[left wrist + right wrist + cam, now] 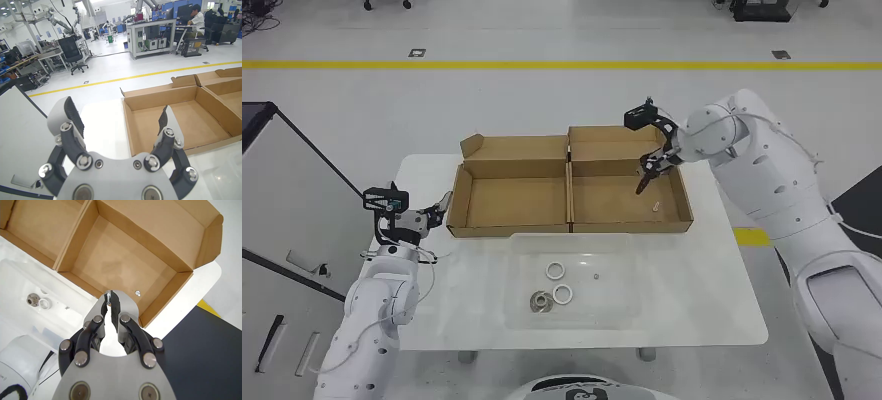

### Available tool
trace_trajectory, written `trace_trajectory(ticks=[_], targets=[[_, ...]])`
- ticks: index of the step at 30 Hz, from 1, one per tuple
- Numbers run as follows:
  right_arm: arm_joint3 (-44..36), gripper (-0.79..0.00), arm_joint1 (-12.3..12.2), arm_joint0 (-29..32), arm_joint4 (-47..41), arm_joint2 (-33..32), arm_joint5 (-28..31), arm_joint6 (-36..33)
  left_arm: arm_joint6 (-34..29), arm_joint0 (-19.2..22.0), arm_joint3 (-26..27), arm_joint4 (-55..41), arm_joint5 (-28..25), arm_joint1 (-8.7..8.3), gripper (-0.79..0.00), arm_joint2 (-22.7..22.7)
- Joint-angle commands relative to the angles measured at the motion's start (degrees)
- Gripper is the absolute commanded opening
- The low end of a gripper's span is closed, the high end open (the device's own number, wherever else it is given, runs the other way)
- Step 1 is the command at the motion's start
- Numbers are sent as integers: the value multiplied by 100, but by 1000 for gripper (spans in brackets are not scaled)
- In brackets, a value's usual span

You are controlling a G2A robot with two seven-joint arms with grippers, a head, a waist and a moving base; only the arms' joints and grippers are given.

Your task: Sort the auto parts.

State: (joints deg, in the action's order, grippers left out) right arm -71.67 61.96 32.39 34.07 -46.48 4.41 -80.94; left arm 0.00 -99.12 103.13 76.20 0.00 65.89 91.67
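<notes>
My right gripper (109, 297) hangs over the right cardboard box (678, 192) and is shut on a small silver bolt (108, 296); from the top it shows as the right gripper (643, 186) above the box floor. Another bolt (137, 293) lies on that box's floor, also seen as a pale bolt (654, 207). The left cardboard box (460, 190) holds nothing I can see. In the clear tray (517, 290) lie two white rings (555, 270), (563, 293) and a metal flanged part (539, 301). My left gripper (121, 115) stands open beside the left box's outer wall.
The two boxes stand side by side at the back of the white table (712, 310), flaps raised at the far side. A tiny part (596, 271) lies in the tray. A slanted white panel (292, 190) stands left of the table.
</notes>
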Motion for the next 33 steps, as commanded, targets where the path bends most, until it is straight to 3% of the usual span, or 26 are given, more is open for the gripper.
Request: trace_trajectory(ticks=[1, 15, 33], targets=[[209, -785, 67, -26, 174, 212, -49, 125, 0, 0, 0, 0, 0, 0, 0, 0], [1465, -785, 627, -157, 998, 1372, -414, 657, 0, 0, 0, 0, 0, 0, 0, 0], [2628, -785, 1269, -295, 809, 1848, -332, 858, 0, 0, 0, 0, 0, 0, 0, 0]])
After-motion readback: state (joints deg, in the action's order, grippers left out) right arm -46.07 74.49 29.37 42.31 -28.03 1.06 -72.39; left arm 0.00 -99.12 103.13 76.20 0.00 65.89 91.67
